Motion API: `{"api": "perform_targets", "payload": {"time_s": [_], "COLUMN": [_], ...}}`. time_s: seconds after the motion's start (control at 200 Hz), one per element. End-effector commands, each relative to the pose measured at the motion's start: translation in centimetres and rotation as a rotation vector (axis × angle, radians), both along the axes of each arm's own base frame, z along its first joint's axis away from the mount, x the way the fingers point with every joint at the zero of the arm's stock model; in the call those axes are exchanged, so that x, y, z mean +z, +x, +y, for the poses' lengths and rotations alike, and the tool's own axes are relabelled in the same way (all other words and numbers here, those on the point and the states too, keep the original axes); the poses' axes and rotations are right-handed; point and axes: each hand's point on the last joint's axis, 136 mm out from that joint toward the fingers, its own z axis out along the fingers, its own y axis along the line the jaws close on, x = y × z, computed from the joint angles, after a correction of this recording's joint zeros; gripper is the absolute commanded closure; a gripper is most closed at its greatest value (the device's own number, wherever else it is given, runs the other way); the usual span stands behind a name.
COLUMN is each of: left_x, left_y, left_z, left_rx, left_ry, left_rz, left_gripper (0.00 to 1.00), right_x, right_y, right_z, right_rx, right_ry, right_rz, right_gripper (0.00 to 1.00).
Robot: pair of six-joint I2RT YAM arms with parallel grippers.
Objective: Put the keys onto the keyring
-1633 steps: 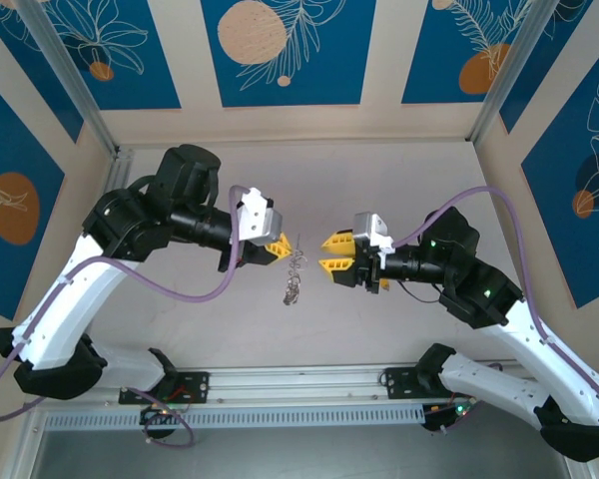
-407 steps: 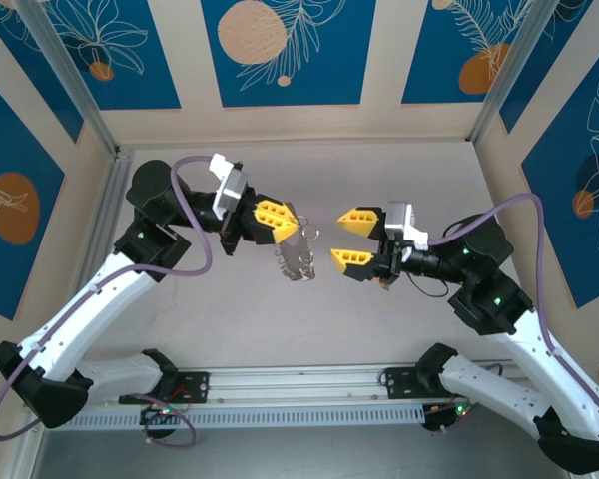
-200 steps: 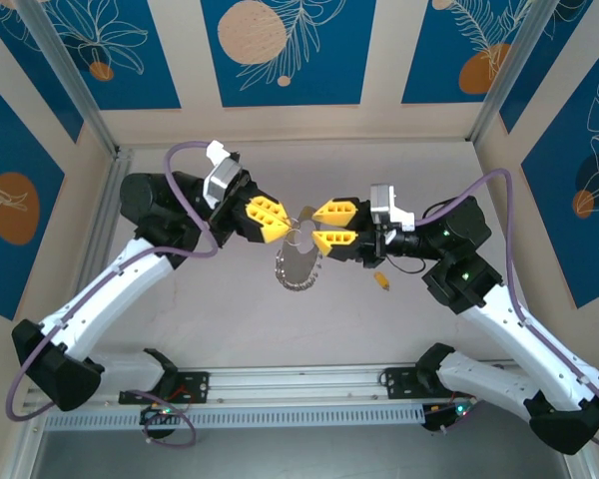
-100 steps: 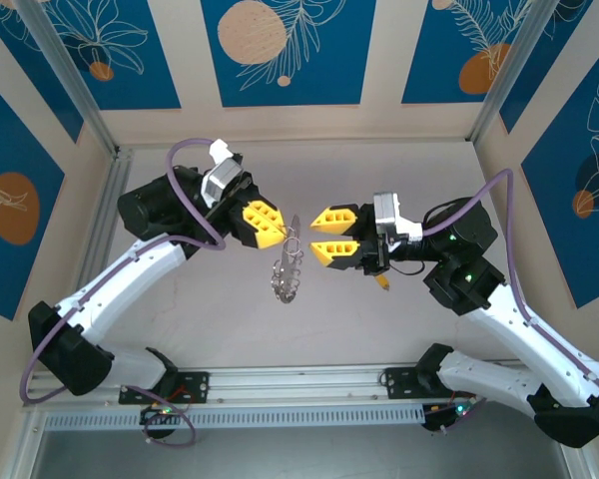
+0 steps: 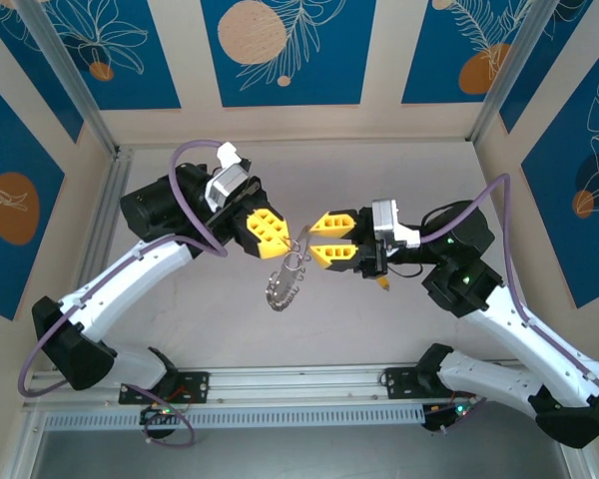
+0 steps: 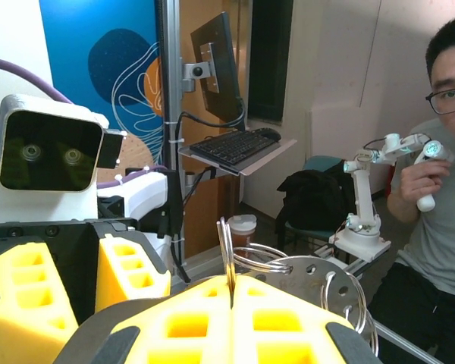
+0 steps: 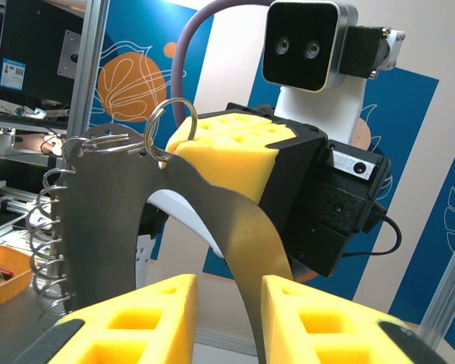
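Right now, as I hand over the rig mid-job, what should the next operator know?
The left gripper is shut on the keyring, holding it in the air above the table.
The right gripper is open, with its fingers on either side of the keyring's metal strip and not clamped.
The yellow-orange key lies on the table near the right gripper, not on the keyring.
Done: keyring lifted and presented.
Left: close the right gripper on the keyring's metal strip.

left gripper (image 5: 286, 236): fingers pressed together | right gripper (image 5: 318, 242): jaws apart
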Motion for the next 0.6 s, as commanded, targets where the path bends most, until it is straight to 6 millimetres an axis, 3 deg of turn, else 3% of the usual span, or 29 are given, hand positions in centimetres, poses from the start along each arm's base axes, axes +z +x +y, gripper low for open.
{"api": "perform_targets", "payload": {"time_s": [0.0, 0.595], "left_x": [1.3, 0.2], "left_y": [-1.1, -0.3], "left_z": [0.5, -0.4], "left_rx": [-0.016, -0.028], "left_ry": [-0.053, 0.008], "left_rz": [-0.048, -0.05], "left_gripper": [1.0, 1.0], "right_x": [1.0, 1.9], "right_y": [-0.9, -1.4], "right_z": [-0.9, -0.4], "right_rx": [-0.009, 0.021], "right_ry": [0.043, 0.045], "right_rz": [-0.054, -0.044], "right_gripper": [0.72, 0.73]}}
